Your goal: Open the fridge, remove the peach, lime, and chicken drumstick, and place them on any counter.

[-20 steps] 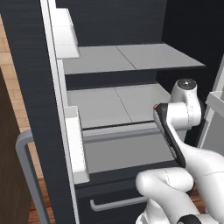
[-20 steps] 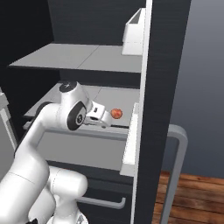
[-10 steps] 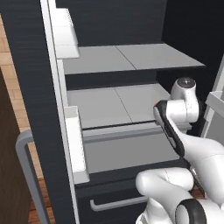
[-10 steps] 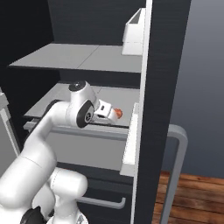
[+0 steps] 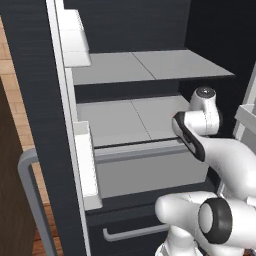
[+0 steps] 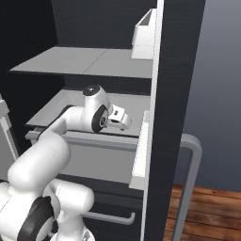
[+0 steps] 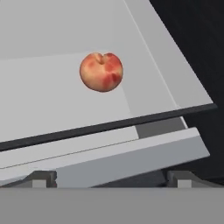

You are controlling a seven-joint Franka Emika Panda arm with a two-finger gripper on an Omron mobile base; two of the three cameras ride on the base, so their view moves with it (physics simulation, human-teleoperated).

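One peach (image 7: 101, 72), gripper (image 7: 111, 178) tips cropped

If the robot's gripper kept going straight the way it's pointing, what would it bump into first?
Probably the front edge of the fridge shelf or the drawer just under it; the open gripper looks aimed below the peach, though depth is hard to judge.

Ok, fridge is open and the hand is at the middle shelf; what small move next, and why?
Probably ease the open gripper toward the peach. It sits alone on the shelf, beyond the fingertips and not yet between them.
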